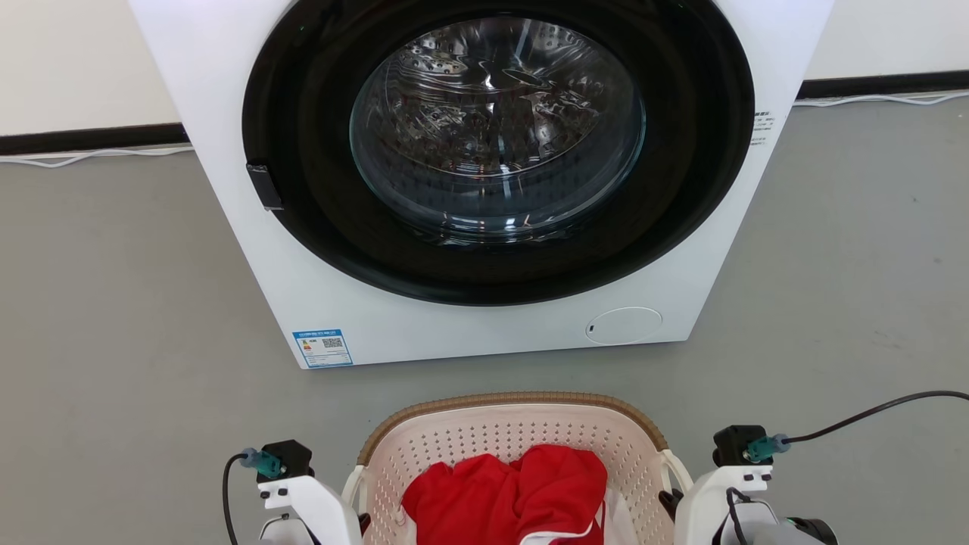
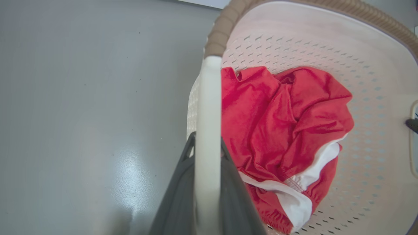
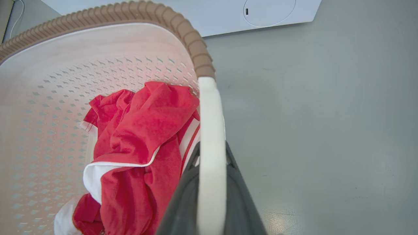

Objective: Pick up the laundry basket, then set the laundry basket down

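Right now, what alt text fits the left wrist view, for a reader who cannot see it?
The left pincer clamps, between its two dark fingers, the white side handle of a cream perforated laundry basket with a brown woven-look rim. A crumpled red-and-white garment lies inside; grey floor shows to its left.

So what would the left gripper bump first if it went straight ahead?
Probably the brown rim of the laundry basket, just past the white handle the left gripper is clamped on; depth is hard to judge.
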